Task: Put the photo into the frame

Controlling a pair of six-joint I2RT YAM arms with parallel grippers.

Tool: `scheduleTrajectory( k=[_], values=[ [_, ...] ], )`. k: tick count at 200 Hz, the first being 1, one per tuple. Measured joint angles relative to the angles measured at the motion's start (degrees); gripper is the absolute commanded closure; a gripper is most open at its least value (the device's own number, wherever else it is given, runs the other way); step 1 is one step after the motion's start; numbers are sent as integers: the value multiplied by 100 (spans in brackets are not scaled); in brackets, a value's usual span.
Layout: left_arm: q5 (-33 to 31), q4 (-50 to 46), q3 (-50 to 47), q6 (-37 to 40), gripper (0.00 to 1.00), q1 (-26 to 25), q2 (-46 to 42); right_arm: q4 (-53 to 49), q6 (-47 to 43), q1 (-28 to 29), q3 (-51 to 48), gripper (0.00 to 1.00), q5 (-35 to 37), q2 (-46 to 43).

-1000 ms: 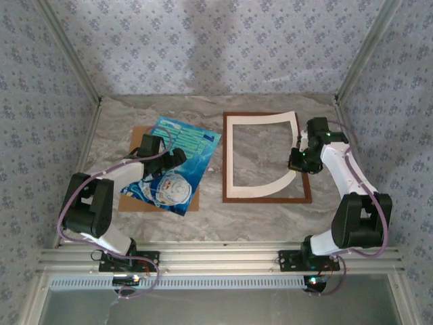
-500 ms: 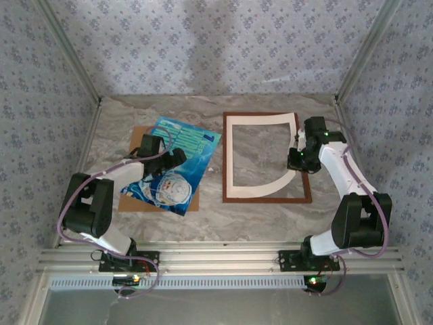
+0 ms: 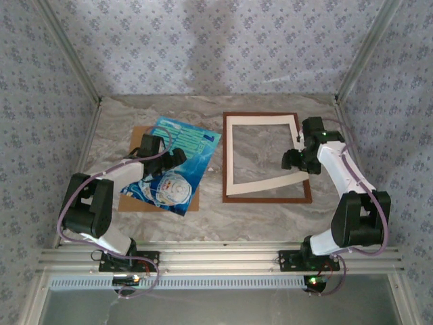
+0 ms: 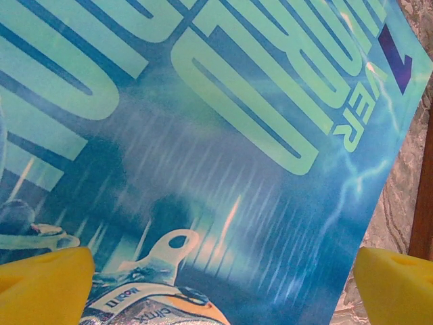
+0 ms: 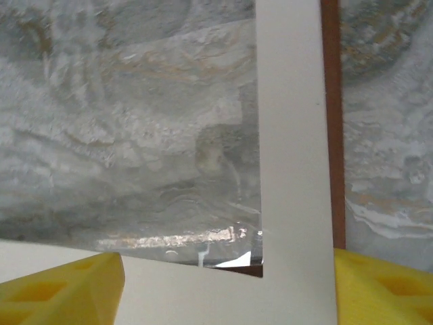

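Blue-flowered wallpaper (image 3: pixel 223 47) backs a marble-patterned counter (image 3: pixel 203 217) where two robot arms work side by side. At left, the photo (image 3: pixel 193 142) lies at a slant on a brown backing board (image 3: pixel 139 135), with the left gripper (image 3: pixel 177 159) poised over it, its yellow fingers (image 4: pixel 40 288) spread wide and holding nothing. At right, the frame (image 3: pixel 260 114) rests flat on the counter, close beside the photo, with a cream-white mat (image 3: pixel 230 156) lying skewed inside it. The right gripper (image 3: pixel 292 161) hangs over the frame's right side, its fingers (image 5: pixel 61 288) wide apart on either side of a strip of the mat
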Motion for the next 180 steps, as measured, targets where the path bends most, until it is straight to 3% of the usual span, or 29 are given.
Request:
scheduleTrajectory(
  k=[14, 65, 109, 144, 180],
  values=[
    [0, 0, 0, 0, 2, 0, 0, -22, 31, 46, 85, 0, 221, 13],
    [0, -37, 0, 0, 1, 0, 0, -31, 59, 184, 199, 0, 780, 13],
    [-127, -44, 0, 0, 2, 0, -44, 144, 223, 514, 258, 0, 730, 13],
    [-289, -42, -39, 0, 2, 11, -273, 1123, 802, 1493, 28, 7, 245, 4],
    [-341, -74, -391, -4, 1, 267, -608, 2350, 1773, 2761, -197, 25, -74, 348]
  ],
)
